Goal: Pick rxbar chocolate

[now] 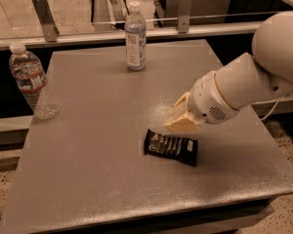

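The rxbar chocolate (171,147) is a flat black bar with white lettering. It lies flat on the grey table (97,169), right of centre and towards the front. My gripper (179,120) is cream-coloured and hangs just above and behind the bar's right half, at the end of the white arm (244,87) that reaches in from the right. The whole bar shows, and I see nothing held in the gripper.
A clear water bottle (135,35) with a label stands at the table's back centre. A second clear bottle (30,82) stands at the left edge. A rail with metal posts (44,16) runs behind the table. The table ends at the right, with the floor below.
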Robot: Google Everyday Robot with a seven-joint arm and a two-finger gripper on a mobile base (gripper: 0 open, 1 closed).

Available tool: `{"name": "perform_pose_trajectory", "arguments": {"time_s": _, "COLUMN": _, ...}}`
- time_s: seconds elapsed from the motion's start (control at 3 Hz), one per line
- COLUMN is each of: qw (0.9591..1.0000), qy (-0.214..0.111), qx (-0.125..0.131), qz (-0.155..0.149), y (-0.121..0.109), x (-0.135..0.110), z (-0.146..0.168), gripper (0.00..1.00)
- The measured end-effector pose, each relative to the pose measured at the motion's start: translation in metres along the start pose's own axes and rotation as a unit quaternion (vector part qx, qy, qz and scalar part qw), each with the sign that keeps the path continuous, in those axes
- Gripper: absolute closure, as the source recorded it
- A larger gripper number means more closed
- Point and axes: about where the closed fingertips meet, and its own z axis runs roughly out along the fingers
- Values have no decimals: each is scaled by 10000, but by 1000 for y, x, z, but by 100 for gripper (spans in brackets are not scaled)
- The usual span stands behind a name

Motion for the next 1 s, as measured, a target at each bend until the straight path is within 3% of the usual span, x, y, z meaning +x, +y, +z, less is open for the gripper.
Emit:
{"name": "perform_pose_trajectory", "arguments": {"time_s": 0.33, "qw": 9991, "qy": -241, "qx": 187, "qz": -291, "y": -13, "x": -25, "z": -21, "gripper": 100}}
{"name": "perform_pose_trajectory", "arguments": {"time_s": 0.67, "qw": 9994, "qy": -189, "qx": 31, "qz": -299, "y": -17, "x": -30, "z": -28, "gripper": 82}}
{"name": "perform_pose_trajectory", "arguments": {"time_s": 1.0, "qw": 9996, "qy": -68, "qx": -247, "qz": -86, "y": 4, "x": -25, "z": -28, "gripper": 58}}
